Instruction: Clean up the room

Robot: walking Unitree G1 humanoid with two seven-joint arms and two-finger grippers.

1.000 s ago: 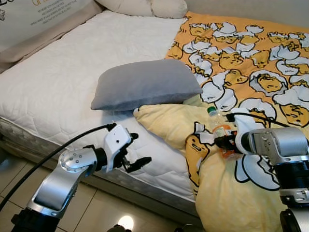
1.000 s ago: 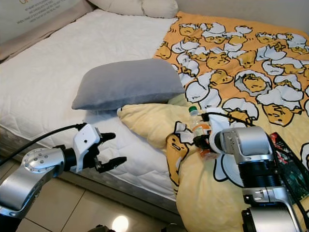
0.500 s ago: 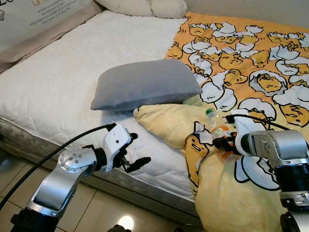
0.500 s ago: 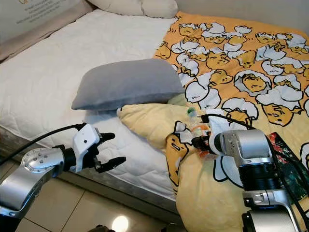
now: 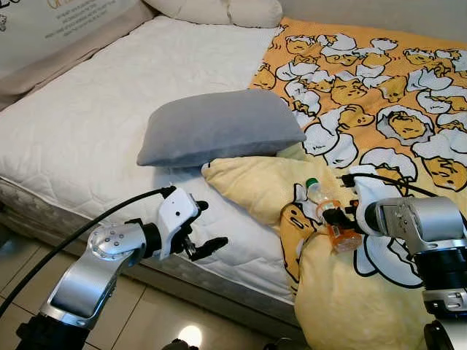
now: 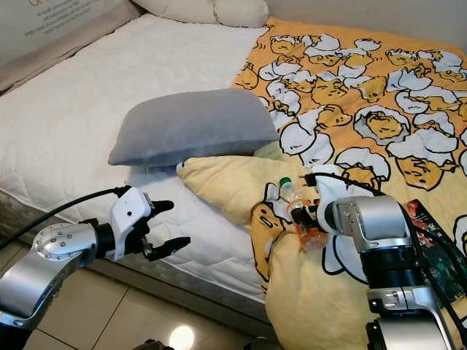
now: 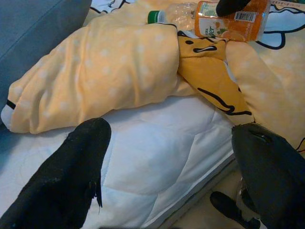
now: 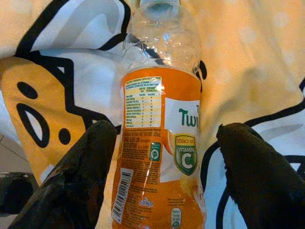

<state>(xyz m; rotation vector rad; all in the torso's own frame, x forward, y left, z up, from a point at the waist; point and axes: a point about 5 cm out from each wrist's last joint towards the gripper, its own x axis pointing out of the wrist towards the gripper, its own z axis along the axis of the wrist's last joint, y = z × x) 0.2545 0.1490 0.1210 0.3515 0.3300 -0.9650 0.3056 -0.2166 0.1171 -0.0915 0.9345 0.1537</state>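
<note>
Right tool [image 8: 162,167] is straddling the orange bottle [image 8: 159,157] lying on the yellow blanket [image 5: 343,292], fingers wide either side, long axis running straight ahead. Left tool [image 5: 201,230] is hovering open, well apart.

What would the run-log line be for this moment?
right gripper: open, fingers astride bottle | bottle: lying on yellow blanket | left gripper: open, idle beside mattress edge
</note>
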